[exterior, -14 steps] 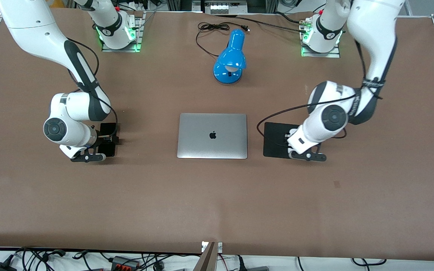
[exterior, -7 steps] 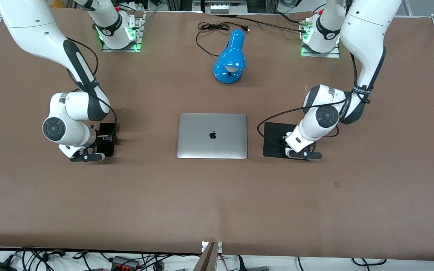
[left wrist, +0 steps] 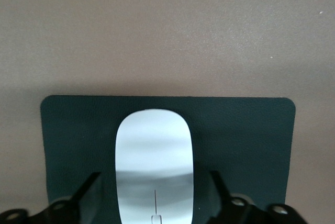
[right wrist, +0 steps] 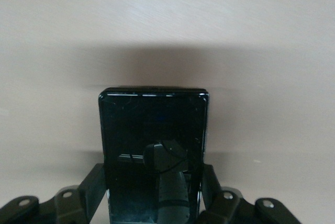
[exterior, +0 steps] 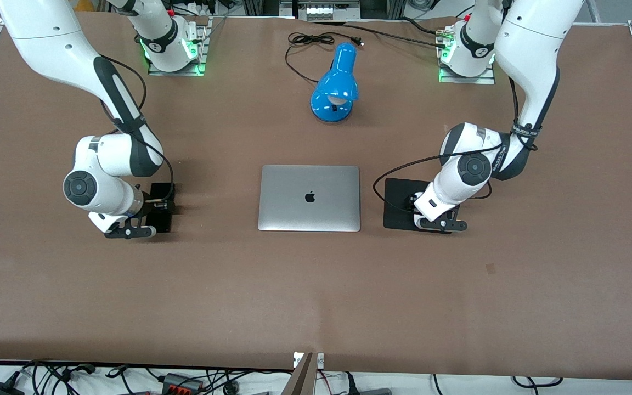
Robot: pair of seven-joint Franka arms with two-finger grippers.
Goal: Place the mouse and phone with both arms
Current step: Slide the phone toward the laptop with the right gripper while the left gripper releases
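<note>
The white mouse [left wrist: 154,166] lies on a black square pad [left wrist: 246,130]. My left gripper [left wrist: 153,182] is open and straddles the mouse, with a gap on each side. In the front view this gripper [exterior: 420,207] is low over the pad [exterior: 395,200] and its hand hides the mouse. My right gripper [right wrist: 152,179] is shut on the black phone [right wrist: 152,130], its fingers pressed against the phone's long edges. It holds the phone flat and close to the table. In the front view the gripper [exterior: 158,205] and phone [exterior: 162,219] are toward the right arm's end.
A closed silver laptop [exterior: 309,197] lies mid-table between the phone and the pad. A blue desk lamp [exterior: 335,82] lies farther from the camera, its black cable [exterior: 310,41] coiled near the table's edge. The brown table [exterior: 316,296] is bare nearer the camera.
My left hand has come lower over the pad and shifted slightly toward the laptop. My right gripper has moved the phone a little toward the laptop and the camera.
</note>
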